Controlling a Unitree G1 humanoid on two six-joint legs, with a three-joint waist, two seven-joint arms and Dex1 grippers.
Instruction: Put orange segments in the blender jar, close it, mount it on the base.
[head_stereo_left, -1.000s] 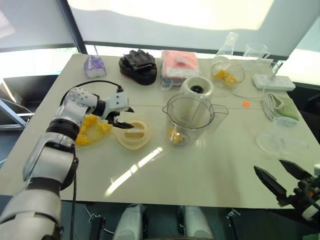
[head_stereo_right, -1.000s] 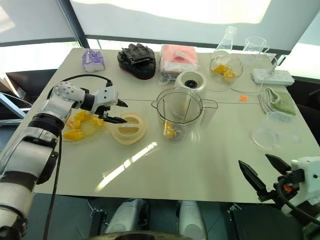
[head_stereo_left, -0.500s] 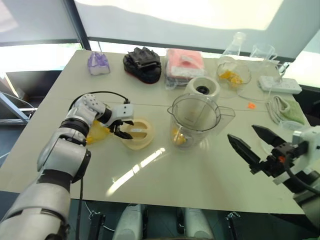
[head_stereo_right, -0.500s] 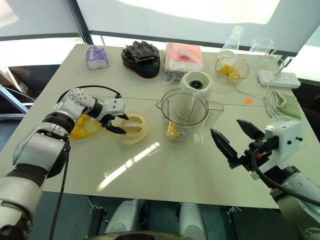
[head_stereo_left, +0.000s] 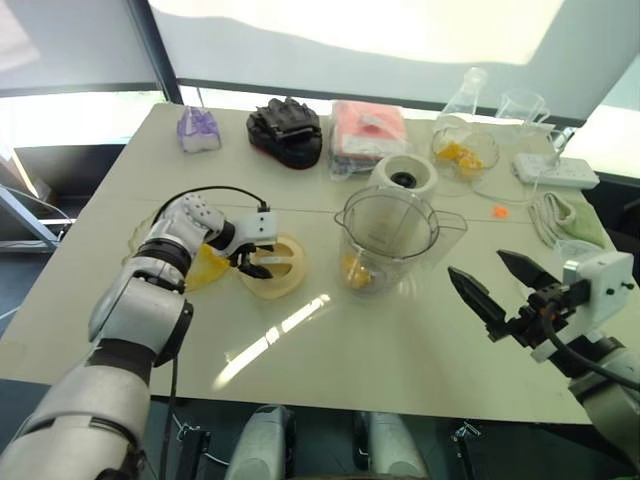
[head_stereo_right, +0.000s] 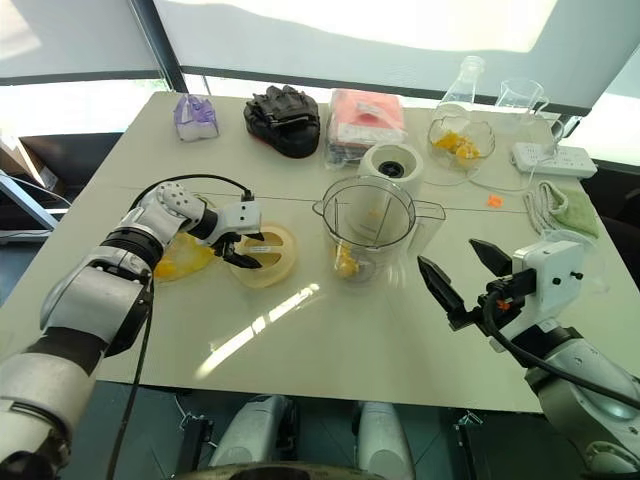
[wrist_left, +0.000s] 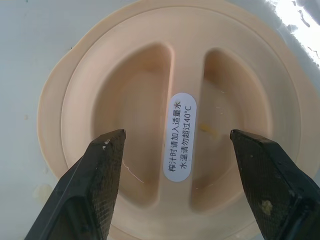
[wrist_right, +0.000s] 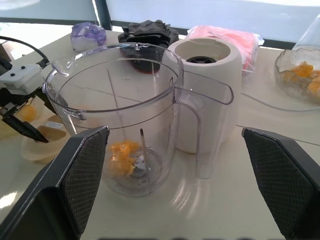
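Two grippers stand spread and empty: left gripper (wrist_left: 172, 165) poised over the cream lid (head_stereo_left: 270, 265), fingers straddling its centre ridge, apparently to lift it for closing, right gripper (head_stereo_left: 492, 287) level, facing the blender jar (head_stereo_left: 386, 238), which holds orange segments (wrist_right: 124, 152) just before the base (head_stereo_left: 404, 175).

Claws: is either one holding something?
No. The left claw hangs open over the cream lid; the right claw is open near the blender jar.
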